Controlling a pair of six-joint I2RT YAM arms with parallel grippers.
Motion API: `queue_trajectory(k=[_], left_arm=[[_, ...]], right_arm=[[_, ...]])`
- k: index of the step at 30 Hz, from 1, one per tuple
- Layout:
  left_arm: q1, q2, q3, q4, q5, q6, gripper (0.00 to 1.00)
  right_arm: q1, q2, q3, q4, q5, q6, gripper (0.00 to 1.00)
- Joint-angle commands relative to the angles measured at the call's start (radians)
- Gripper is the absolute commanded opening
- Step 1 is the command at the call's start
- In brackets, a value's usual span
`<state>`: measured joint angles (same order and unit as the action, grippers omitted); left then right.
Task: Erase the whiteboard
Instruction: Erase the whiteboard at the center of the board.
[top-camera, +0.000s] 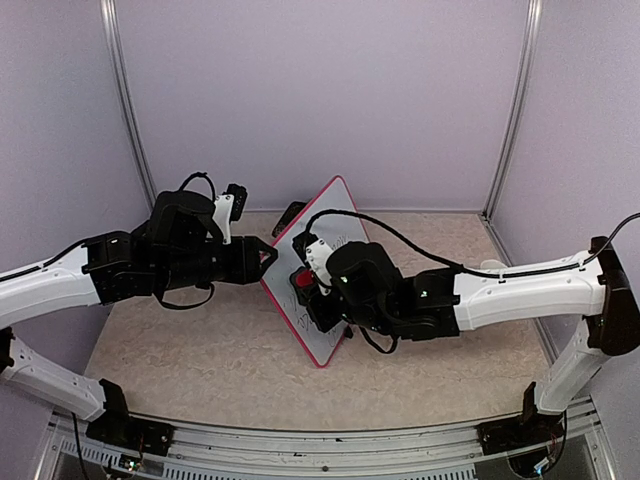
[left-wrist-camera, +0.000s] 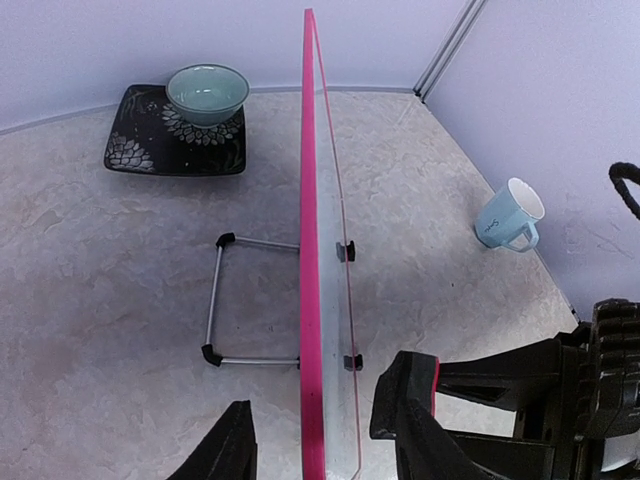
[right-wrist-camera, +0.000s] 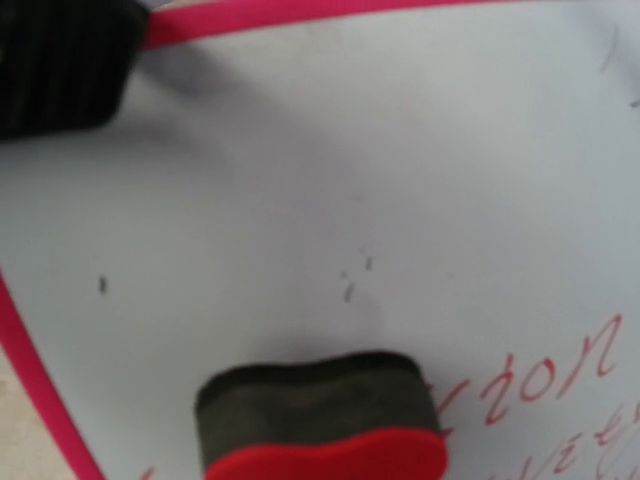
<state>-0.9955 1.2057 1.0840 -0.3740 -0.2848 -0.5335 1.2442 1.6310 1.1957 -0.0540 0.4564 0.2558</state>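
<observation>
At the middle of the tabletop (top-camera: 200, 340), the whiteboard (top-camera: 335, 215) stood propped steeply on its wire stand (left-wrist-camera: 225, 300) between the two arms, one corner pointing toward the back wall. The left pincer (top-camera: 268, 256) sat astride the board's left edge with its jaws apart. The left wrist view showed bare tabletop between one finger and the pink frame, and the other finger just beside the writing face, so it looked more like a brace than a clamp. The right pincer (top-camera: 308, 285) was closed on the red eraser (right-wrist-camera: 320, 420), whose dark felt appeared to press against the writing face about midway up the board. Judged from the right wrist view, the job was only partly done. The stretch of board above the eraser was wiped white apart from a faint grey smear and a few dark specks (right-wrist-camera: 350, 280). Red handwriting (right-wrist-camera: 550, 372) ran just beside the eraser on its right, unwiped, and a stray stroke showed near the upper right corner of that view. The overhead view also showed faint marks higher on the board, too small to read. What was left, by this reckoning, was the red writing, the specks and whatever lay on the upper part of the board.
</observation>
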Motion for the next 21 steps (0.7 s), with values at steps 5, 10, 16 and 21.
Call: queue_trajectory(k=[5,10,16,21], left_arm=[[0.002,0.020,-0.018,0.027,0.009,0.007,0.39],[0.010,0.030,-0.024,0.042,0.023,0.007,0.29],[0.014,0.039,-0.032,0.060,0.038,0.004,0.11],[0.012,0.040,-0.042,0.076,0.047,-0.003,0.02]], right_arm=[[0.018,0.029,-0.019,0.058,-0.023,-0.010,0.28],[0.028,0.047,-0.008,0.049,-0.023,-0.013,0.27],[0.054,0.068,0.011,0.029,0.006,-0.024,0.27],[0.068,0.102,0.043,0.008,0.057,-0.034,0.27]])
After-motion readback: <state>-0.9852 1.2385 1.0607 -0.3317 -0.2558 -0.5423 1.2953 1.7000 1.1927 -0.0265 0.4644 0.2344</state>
